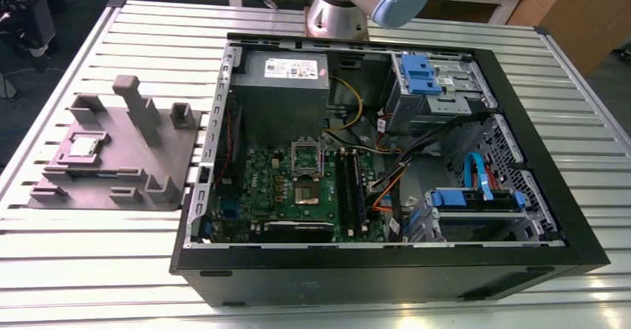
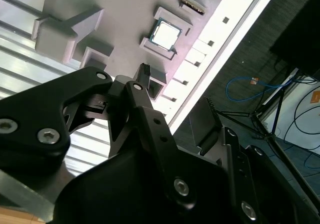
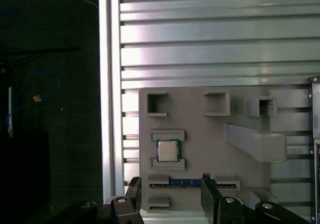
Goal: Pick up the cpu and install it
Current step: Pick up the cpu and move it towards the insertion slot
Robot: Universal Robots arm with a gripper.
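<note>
The cpu (image 3: 168, 150) is a small square chip with a silvery top, lying flat in a recess of the grey holder block (image 3: 200, 134). It also shows in the second wrist view (image 2: 166, 34) and on the exterior view's left (image 1: 79, 148). My gripper (image 3: 170, 183) hangs well above the block, open, with nothing between its black fingers (image 3: 207, 180). In the first wrist view the chip lies just beyond the gap between the fingertips. The open computer case (image 1: 552, 196) holds the green motherboard with its bare socket (image 1: 307, 194), the retention frame (image 1: 307, 155) tipped up.
The holder block (image 1: 118, 159) has tall upright posts (image 1: 133, 96) and holds a memory stick (image 3: 185, 182). Black memory slots (image 1: 350, 188), cables and blue drive brackets (image 1: 419, 74) crowd the case. The slatted metal table (image 1: 99, 270) drops off close beside the block (image 3: 112, 84).
</note>
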